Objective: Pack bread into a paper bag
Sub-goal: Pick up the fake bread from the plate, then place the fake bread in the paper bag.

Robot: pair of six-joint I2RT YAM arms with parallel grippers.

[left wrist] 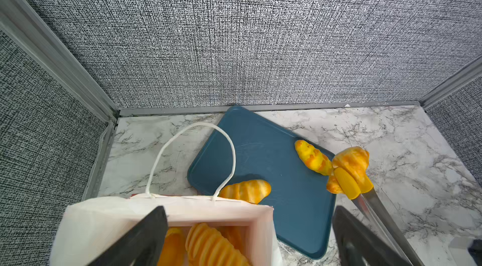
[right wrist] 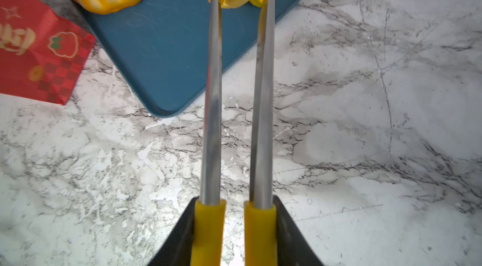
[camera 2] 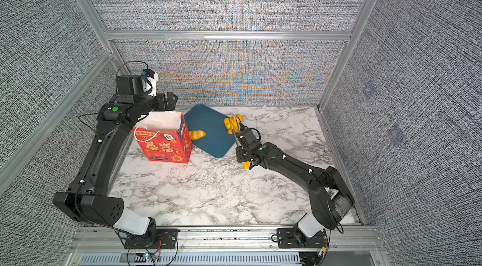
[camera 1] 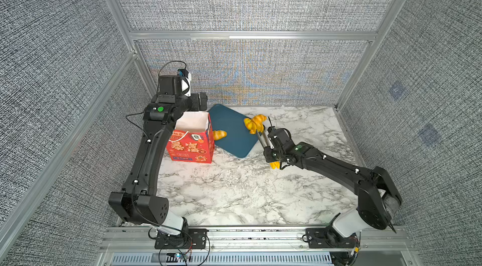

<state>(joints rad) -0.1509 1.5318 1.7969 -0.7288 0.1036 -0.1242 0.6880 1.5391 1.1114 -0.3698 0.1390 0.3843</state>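
The right end effector (right wrist: 234, 212) pinches tongs (right wrist: 212, 95) clamping a croissant (left wrist: 352, 157) bound for the paper bag (left wrist: 182, 215), at whose mouth the spread left end effector (left wrist: 249, 211) hovers, seemingly to steady it.

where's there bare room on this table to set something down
The marble table is bare in front of the red bag and blue tray, and behind the right arm. Crowded: the tray's right edge, with tongs and croissants.

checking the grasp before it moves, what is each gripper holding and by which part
The right gripper is shut on the tongs by their yellow handle sleeves; the tongs' tips pinch a pastry. The left gripper is open, holding nothing.
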